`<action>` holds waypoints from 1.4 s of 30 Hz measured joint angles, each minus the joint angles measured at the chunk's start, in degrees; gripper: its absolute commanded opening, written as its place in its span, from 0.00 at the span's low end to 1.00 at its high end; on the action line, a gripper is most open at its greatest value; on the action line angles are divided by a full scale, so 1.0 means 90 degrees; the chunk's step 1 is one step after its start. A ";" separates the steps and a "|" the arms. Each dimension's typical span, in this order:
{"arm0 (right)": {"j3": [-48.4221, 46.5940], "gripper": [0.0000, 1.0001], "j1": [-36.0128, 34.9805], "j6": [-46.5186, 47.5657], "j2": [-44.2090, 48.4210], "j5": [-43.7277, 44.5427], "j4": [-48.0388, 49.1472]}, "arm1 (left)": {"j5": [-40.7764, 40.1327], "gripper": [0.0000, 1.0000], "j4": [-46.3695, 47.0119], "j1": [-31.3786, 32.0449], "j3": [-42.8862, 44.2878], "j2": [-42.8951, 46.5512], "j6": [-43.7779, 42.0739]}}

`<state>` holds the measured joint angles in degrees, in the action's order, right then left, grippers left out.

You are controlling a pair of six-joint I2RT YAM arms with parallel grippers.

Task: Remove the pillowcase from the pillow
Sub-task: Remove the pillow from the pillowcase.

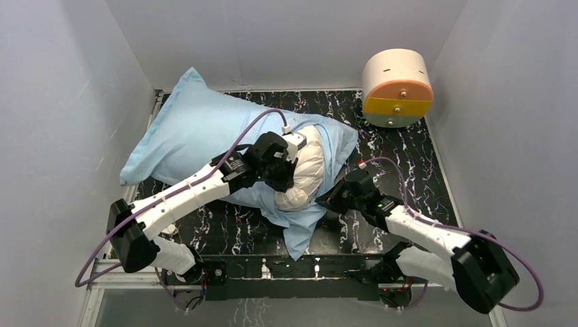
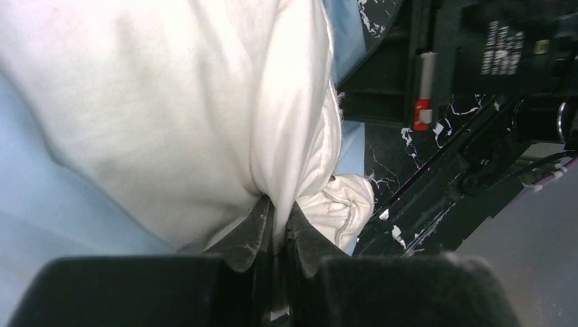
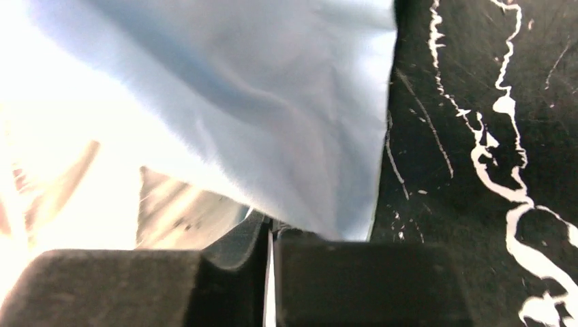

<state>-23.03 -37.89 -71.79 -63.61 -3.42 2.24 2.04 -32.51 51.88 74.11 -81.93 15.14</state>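
The light blue pillowcase (image 1: 198, 129) lies across the back left of the dark marbled table and still covers most of the pillow. The white pillow (image 1: 303, 174) bulges out of its open right end. My left gripper (image 1: 292, 170) is shut on a fold of the white pillow (image 2: 204, 102), pinched between its jaws in the left wrist view (image 2: 279, 211). My right gripper (image 1: 334, 199) is shut on the blue pillowcase edge (image 3: 272, 109), whose fabric runs down into the closed jaws in the right wrist view (image 3: 269, 228). A blue flap (image 1: 300, 235) hangs toward the near edge.
A round cream-and-orange drum (image 1: 397, 88) stands at the back right corner. White walls close in the table (image 1: 409, 170) on three sides. A dark rail (image 1: 300, 267) runs along the near edge between the arm bases.
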 measured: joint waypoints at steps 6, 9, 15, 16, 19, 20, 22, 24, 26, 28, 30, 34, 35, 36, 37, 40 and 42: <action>-0.0245 0.55 0.0010 0.0852 0.1593 0.0741 -0.1090 | -0.0078 0.00 0.0063 -0.0005 -0.0534 0.0714 0.0080; -0.0690 0.61 0.0044 0.1302 0.1722 0.1020 -0.1583 | -0.0104 0.00 0.0007 -0.0012 -0.0627 0.0782 0.0119; -0.1741 0.27 0.0085 0.1919 0.0746 0.1212 -0.1610 | -0.0083 0.00 0.0056 -0.0029 -0.0680 0.0782 0.0206; -0.1962 0.20 0.0092 0.1962 0.0406 0.1282 -0.1664 | -0.0063 0.00 0.0058 -0.0034 -0.0680 0.0780 0.0209; -0.2669 0.15 0.0131 0.2004 -0.0772 0.1717 -0.1911 | -0.0053 0.00 0.0083 -0.0044 -0.0678 0.0780 0.0228; -0.2701 0.10 0.0143 0.2059 -0.0976 0.1848 -0.1870 | -0.0085 0.00 0.0104 -0.0044 -0.0680 0.0780 0.0245; -0.2523 0.01 0.0221 0.2234 -0.1056 0.1960 -0.1685 | -0.0219 0.00 0.0095 -0.0044 -0.0680 0.0787 0.0279; -0.2375 0.00 0.0420 0.2334 -0.0996 0.1970 -0.1566 | -0.0522 0.00 0.0000 -0.0029 -0.0680 0.0823 0.0345; -0.2312 0.00 0.0882 0.2356 -0.0945 0.1727 -0.1554 | -0.0911 0.00 -0.0136 -0.0012 -0.0682 0.0930 0.0415; -0.2237 0.00 0.1462 0.2356 -0.0935 0.1234 -0.1404 | -0.1183 0.00 -0.0114 -0.0007 -0.0772 0.1178 0.0471; -0.2064 0.00 0.1989 0.2358 -0.0940 0.0508 -0.1120 | -0.1256 0.00 -0.0019 -0.0007 -0.0947 0.1600 0.0491; -0.1343 0.00 0.2237 0.2334 -0.0974 -0.0736 -0.0262 | -0.1039 0.23 -0.0051 -0.0015 -0.1069 0.2033 0.0430; -0.1022 0.00 0.2266 0.2288 -0.0967 -0.0986 0.0070 | -0.0933 0.37 -0.0090 -0.0022 -0.1064 0.2018 0.0389; -0.0716 0.00 0.2297 0.2239 -0.0952 -0.1185 0.0345 | -0.0811 0.51 -0.0151 -0.0027 -0.1042 0.1948 0.0350; -0.0442 0.00 0.2329 0.2181 -0.0916 -0.1309 0.0544 | -0.0716 0.64 -0.0231 -0.0034 -0.0988 0.1863 0.0287; 0.0032 0.00 0.2438 0.2108 -0.0624 -0.1481 0.0755 | -0.0461 0.85 -0.0328 -0.0085 -0.0702 0.1634 0.0129; 0.0172 0.00 0.2467 0.2118 -0.0296 -0.1525 0.0755 | -0.0216 0.91 -0.0304 -0.0097 -0.0335 0.1457 -0.0007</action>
<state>-21.47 -15.68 -52.73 -66.28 -17.15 9.04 0.10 -35.24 51.00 71.09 -68.82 15.07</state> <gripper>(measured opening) 0.010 0.834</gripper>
